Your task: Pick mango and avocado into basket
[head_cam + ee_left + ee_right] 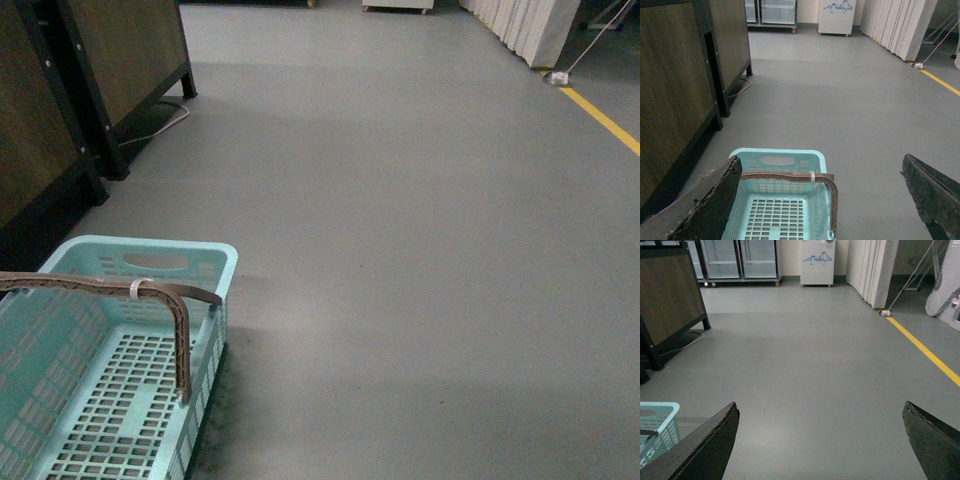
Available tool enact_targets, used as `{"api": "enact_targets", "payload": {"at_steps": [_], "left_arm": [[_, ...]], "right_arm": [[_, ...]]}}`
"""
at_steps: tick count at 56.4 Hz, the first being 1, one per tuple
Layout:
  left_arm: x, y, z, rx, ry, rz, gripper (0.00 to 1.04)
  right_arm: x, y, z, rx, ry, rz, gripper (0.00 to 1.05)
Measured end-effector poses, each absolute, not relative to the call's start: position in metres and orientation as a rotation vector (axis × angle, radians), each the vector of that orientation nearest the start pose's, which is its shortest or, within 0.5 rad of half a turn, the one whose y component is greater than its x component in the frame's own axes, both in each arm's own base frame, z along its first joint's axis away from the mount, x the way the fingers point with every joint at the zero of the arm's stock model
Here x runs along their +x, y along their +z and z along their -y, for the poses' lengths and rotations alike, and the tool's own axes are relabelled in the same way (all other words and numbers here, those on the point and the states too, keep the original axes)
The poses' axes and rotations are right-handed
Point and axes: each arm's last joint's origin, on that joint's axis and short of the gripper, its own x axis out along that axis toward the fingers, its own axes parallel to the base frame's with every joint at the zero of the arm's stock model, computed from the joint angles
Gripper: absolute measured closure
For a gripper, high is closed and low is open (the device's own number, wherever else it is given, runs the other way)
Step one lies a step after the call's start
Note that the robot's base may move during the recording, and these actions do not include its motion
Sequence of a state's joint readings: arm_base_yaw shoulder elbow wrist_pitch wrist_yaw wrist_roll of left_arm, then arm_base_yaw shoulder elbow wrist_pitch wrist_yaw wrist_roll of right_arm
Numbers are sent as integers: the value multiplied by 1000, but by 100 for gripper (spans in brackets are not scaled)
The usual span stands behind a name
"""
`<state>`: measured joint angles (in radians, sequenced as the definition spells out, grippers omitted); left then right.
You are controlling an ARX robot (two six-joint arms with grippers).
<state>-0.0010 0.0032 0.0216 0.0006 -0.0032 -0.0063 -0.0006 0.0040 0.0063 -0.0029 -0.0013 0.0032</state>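
Grey floor (420, 250) fills the room. Left fingers (705, 205) and right fingers (702, 447) spread wide, holding nothing. At seven o'clock the teal basket (200, 266) sits on it, handle (183, 350) raised. Dark cabinets (130, 50) stand at ten o'clock.

No legible txt, nos. or brand names are found in any view. A blue printed mark is seen on the white cabinet (817, 262) at the far wall, too small & blurred to be read. On the basket (215, 262) handle, a white tie (139, 289) is seen; no print can be made out.
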Motion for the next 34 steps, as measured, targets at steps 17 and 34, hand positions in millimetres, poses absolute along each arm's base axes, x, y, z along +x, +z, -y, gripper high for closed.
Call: {"api": "enact_targets", "payload": {"at_steps": [17, 34], "left_arm": [[97, 171, 0, -6, 2, 19, 7], [98, 169, 0, -89, 108, -115, 7]], "right_arm": [[98, 165, 0, 3, 1, -1, 8], [98, 165, 0, 3, 1, -1, 8]]}}
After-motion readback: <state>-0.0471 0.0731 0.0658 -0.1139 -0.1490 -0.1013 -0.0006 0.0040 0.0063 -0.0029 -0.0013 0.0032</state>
